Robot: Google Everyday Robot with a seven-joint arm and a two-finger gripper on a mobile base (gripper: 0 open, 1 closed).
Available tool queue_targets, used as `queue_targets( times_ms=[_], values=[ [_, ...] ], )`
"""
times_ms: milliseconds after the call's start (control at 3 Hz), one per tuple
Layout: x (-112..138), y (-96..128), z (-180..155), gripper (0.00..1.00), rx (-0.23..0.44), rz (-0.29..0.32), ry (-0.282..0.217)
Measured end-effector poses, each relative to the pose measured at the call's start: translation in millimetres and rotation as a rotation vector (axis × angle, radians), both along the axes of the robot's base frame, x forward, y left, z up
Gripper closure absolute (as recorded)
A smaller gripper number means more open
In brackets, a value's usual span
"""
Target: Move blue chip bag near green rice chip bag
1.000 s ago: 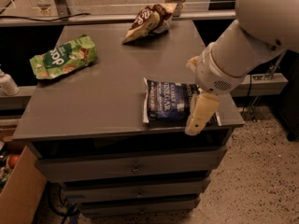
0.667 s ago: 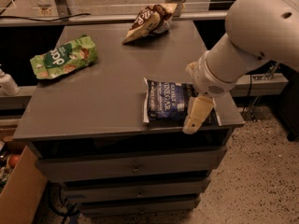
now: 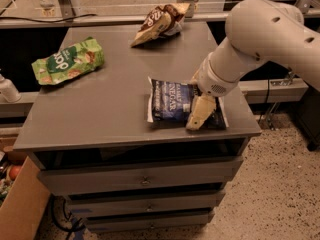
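On the grey drawered desk (image 3: 100, 114) above speckled floor, the blue chip bag (image 3: 170, 101), lettered "VINEGAR", lies front right, well apart from the green rice chip bag (image 3: 67, 61) at left, with the hand (image 3: 196, 121) over the blue bag's right end, its grip impossible to tell.

The robot arm (image 3: 260, 29) is a thick, smooth tube with a glossy off-white shell, made of rounded, bulging segments. A few small dark oval holes dot the upper shell. Toward its lower end the arm narrows into a shorter white wrist section, ringed by fine seams and marked with a small patch of tiny dark perforations. The gripper (image 3: 197, 120) hangs at that lower end, over the right part of the blue chip bag (image 3: 170, 101); it is a duller cream-yellow and tapers downward.
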State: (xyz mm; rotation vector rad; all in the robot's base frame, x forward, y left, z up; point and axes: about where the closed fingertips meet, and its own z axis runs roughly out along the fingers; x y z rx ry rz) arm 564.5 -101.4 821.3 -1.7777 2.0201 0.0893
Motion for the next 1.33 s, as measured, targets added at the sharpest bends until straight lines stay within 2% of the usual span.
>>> queue_targets(
  times_ms=[667, 1000, 1333],
  values=[
    [0.9, 0.5, 7.1, 0.86, 0.001, 0.0, 0.001],
    [24.6, 25.4, 24.1, 1.0, 0.052, 0.029, -0.01],
    [71.4, 82.4, 51.5, 1.0, 0.154, 0.08, -0.034]
  ],
)
